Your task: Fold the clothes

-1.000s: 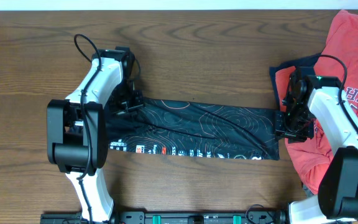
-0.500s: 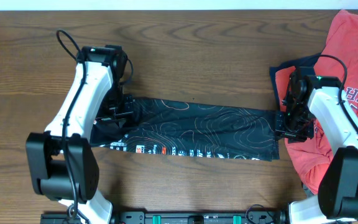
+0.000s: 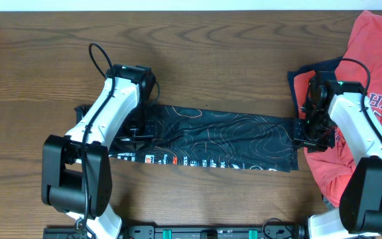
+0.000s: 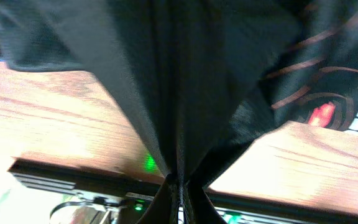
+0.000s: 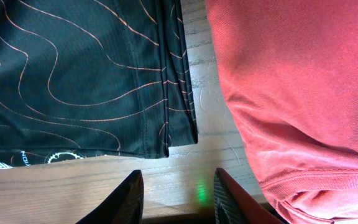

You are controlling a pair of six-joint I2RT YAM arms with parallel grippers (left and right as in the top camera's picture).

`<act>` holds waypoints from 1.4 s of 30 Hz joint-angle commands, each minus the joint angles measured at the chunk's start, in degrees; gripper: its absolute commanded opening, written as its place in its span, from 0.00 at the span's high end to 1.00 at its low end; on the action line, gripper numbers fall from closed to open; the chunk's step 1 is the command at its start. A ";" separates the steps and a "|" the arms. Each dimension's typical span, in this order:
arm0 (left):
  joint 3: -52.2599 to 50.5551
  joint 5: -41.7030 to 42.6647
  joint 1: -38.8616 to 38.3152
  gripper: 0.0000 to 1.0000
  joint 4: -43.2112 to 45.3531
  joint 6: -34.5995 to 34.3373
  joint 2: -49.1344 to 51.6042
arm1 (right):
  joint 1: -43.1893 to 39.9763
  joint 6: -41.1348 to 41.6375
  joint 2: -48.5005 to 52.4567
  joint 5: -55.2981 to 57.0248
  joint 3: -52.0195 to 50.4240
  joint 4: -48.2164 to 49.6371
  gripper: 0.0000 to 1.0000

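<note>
The black jersey [image 3: 231, 141] with orange contour lines lies as a long folded strip across the table's middle. My left gripper [image 3: 136, 129] is shut on the jersey's left end; in the left wrist view the black cloth [image 4: 185, 93] hangs bunched from the closed jaws [image 4: 178, 190]. My right gripper [image 3: 304, 136] is open and empty just past the jersey's right edge. In the right wrist view its fingers [image 5: 178, 196] hover over bare wood below the jersey's corner [image 5: 92, 81].
A pile of red T-shirts [image 3: 373, 73] with a navy garment [image 3: 310, 73] lies at the right edge, under the right arm; the red cloth fills the right wrist view's right side [image 5: 297, 93]. Wooden table [image 3: 211, 53] all around.
My left arm swung out to the left, then came back right, lifting the jersey's left end and drawing it toward me. The right arm has not moved.
</note>
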 commanded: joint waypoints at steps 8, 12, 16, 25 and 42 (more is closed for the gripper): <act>-0.22 -7.56 0.13 0.55 3.93 -1.70 0.42 | 0.04 -0.42 -0.44 -0.83 -0.04 -1.09 0.57; -0.24 -7.56 0.13 0.55 6.99 -1.70 0.42 | 0.04 -0.70 -0.44 -1.18 -0.07 -1.07 0.47; -1.20 -7.54 0.20 0.55 12.17 -1.77 0.44 | 0.04 -4.79 -0.44 -5.88 -0.57 0.26 0.43; -7.96 -7.32 8.72 0.56 26.05 -5.51 0.44 | 0.04 -5.57 -0.44 -7.56 -0.81 3.26 0.39; -8.13 -3.58 21.33 0.55 31.69 -3.34 9.07 | 0.00 -1.25 -0.44 -7.61 -0.81 3.19 0.29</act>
